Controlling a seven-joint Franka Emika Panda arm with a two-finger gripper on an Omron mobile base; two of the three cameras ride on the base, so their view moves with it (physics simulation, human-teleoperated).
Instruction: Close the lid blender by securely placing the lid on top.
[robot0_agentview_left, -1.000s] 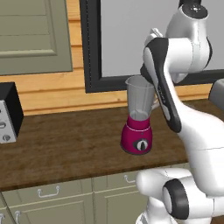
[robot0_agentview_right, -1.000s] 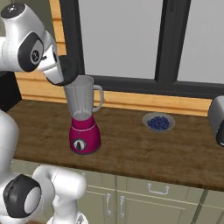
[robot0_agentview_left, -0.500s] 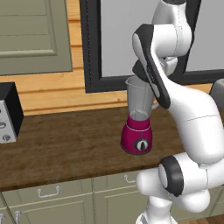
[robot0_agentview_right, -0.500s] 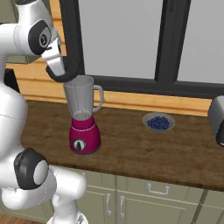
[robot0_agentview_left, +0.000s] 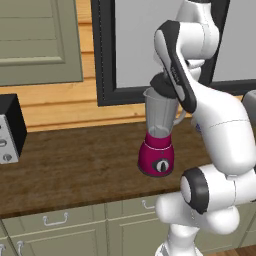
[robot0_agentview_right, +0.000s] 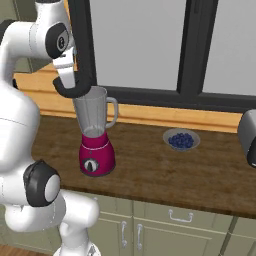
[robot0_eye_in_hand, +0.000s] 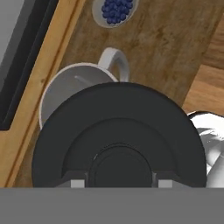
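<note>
Gripper (robot0_eye_in_hand: 117, 181) grasping lid (robot0_eye_in_hand: 119, 138), holding it over blender (robot0_agentview_right: 95, 134) jar, offset, covering mouth partly; open part showing at 10 o'clock in hand view. Blender standing upright on table (robot0_agentview_right: 165, 172). Berry bowl (robot0_agentview_right: 181, 139) sitting well apart at blender's 3 o'clock.

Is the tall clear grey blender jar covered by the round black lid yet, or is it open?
Open. In the hand view the round black lid, held in the gripper, overlaps the clear grey blender jar partly; part of its rim shows uncovered.

No readable text, label, brand, number or sign appears on anything in these views.
</note>
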